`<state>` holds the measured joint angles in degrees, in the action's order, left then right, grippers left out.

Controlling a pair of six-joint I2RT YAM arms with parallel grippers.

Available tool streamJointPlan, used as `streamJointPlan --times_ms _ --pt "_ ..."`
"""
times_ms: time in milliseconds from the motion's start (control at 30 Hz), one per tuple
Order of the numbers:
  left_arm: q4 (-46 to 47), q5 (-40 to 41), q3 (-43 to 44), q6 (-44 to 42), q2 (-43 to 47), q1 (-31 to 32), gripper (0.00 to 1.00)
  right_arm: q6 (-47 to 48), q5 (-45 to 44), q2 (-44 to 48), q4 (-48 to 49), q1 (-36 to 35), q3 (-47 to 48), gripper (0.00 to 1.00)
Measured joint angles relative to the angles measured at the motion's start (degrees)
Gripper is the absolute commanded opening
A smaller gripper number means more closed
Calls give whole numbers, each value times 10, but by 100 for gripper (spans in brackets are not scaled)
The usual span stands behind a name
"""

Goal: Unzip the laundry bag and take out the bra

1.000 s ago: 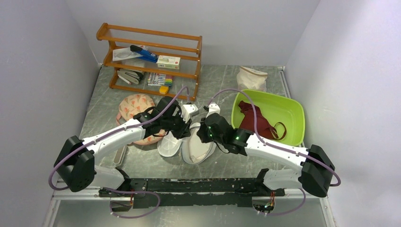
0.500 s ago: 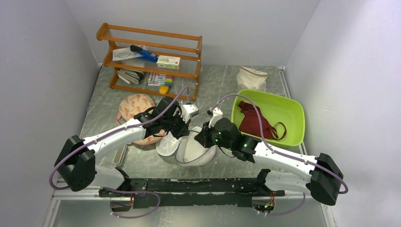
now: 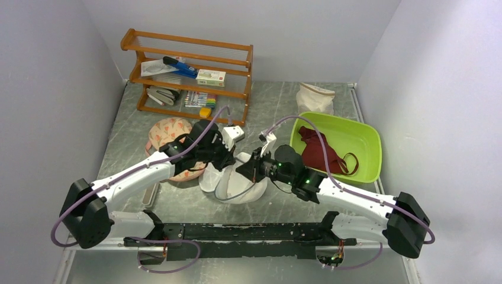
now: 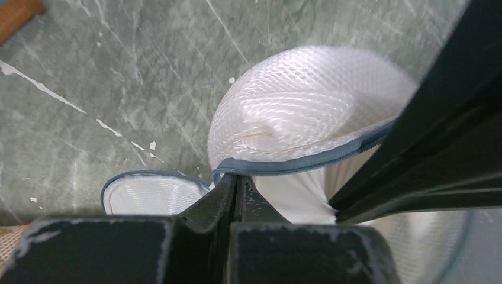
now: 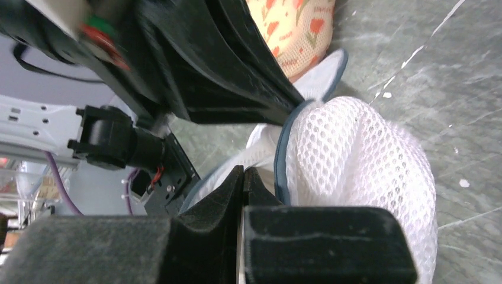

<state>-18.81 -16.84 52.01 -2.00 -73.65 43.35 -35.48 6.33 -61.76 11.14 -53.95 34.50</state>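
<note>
Grey marbled counter [image 3: 278, 100], walls on three sides. Wood rack [image 3: 186, 65] at back L, w/ stationery. Green tub [image 3: 368, 145] on R side. Inside it: bra [image 3: 317, 152], limp maroon heap, one strap looping toward tub's near R. Out of the bag already.

At centre front: bag [image 3: 240, 188], unzipped, halves splayed open, white mesh domes w/ grey-blue zip rim. Strung between both grippers; poss. partly raised off counter, can't tell for sure. Just L of bag: peach floral cups [image 3: 169, 133]. Behind tub, apart from it: cream sack [image 3: 315, 97].

L gripper [image 4: 235, 184]: together, clamped on zip rim where the two halves meet. R gripper [image 5: 244, 177]: together too, pinching bag's edge beside the rim as far as wrist view shows. Sliver of white between its fingers.

Handling, as a judgement:
- Bag: prob. light, springy mesh, likely dents then pops back. Smooth mesh may slip, so take hold at the stitched zip rim or the pull, not the dome.
- Bra: soft, light, straps prone to snag. Best taken at bunched cup fabric, not a thin strap.
- Task looks still under way; bag still being handled.
</note>
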Motion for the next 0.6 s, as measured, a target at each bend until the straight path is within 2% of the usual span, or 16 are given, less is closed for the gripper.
streamJointPlan --times_ms 300,600 --pt "23 14 -11 15 37 0 7 3 120 -59 69 3 -55 0" --pt "23 14 -11 24 16 0 7 -3 182 -110 133 3 -13 0"
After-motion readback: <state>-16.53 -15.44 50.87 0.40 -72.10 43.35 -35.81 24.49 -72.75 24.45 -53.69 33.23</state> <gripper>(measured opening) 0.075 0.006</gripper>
